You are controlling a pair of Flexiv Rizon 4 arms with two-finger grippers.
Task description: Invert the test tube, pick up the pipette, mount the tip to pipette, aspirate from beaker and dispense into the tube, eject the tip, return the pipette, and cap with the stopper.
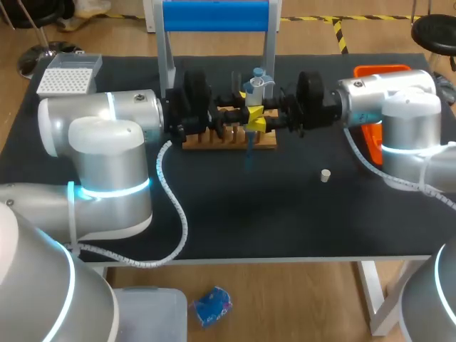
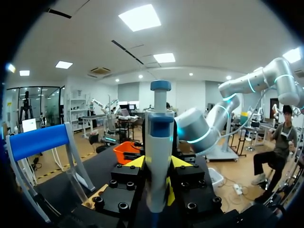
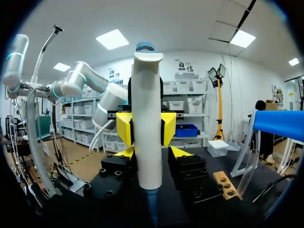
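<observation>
Black matte table top [image 1: 249,214] carries a light wooden rack with round holes [image 1: 228,140] near its middle. Behind the rack stands a grey frame with blue top bar [image 1: 216,16]. Orange plastic bin [image 1: 372,142] sits toward the right side.

My room: tabletop 5 to 8 o'clock of pipette [image 1: 258,84]; stopper [image 1: 325,175] at 4. Blocked: wooden rack [image 1: 214,141] beneath, blue stand [image 1: 216,16] 12, orange bin [image 1: 370,146] 3.

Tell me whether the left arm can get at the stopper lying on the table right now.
Probably not: the left hand is shut on the pipette, and the stopper lies well over on the right arm's side.
</observation>
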